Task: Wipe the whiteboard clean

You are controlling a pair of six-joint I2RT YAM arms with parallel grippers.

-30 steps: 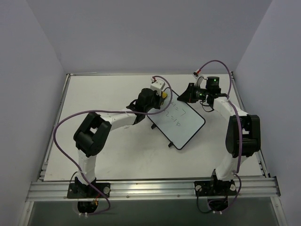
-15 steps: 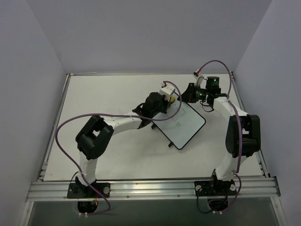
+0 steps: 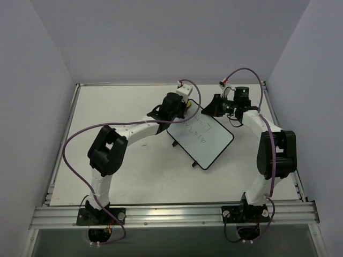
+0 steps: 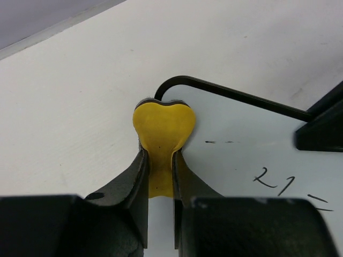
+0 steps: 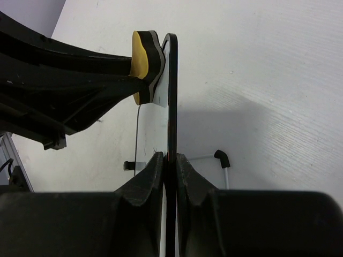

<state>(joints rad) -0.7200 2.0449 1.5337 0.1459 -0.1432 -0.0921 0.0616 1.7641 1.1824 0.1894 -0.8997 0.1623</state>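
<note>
White tabletop (image 3: 118, 107) spans the scene. Reaching to its far centre, the left gripper (image 4: 159, 160) clamps a yellow eraser (image 4: 162, 126) against the whiteboard (image 3: 206, 142) at its far-left corner. The right arm bends inward, and the right gripper (image 5: 170, 160) pinches the whiteboard's far edge. Dark handwriting (image 4: 273, 182) is visible on it.

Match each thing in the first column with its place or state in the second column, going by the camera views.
Column one:
1. left end effector
2. right end effector
3. eraser
4. handwriting

Column two:
A. dark marks on the face of the whiteboard
B. shut on the whiteboard's edge
C. yellow, at the whiteboard's rounded corner
D. shut on the eraser

Pairs: 1-D, 2-B, 3-C, 4-A.
</note>
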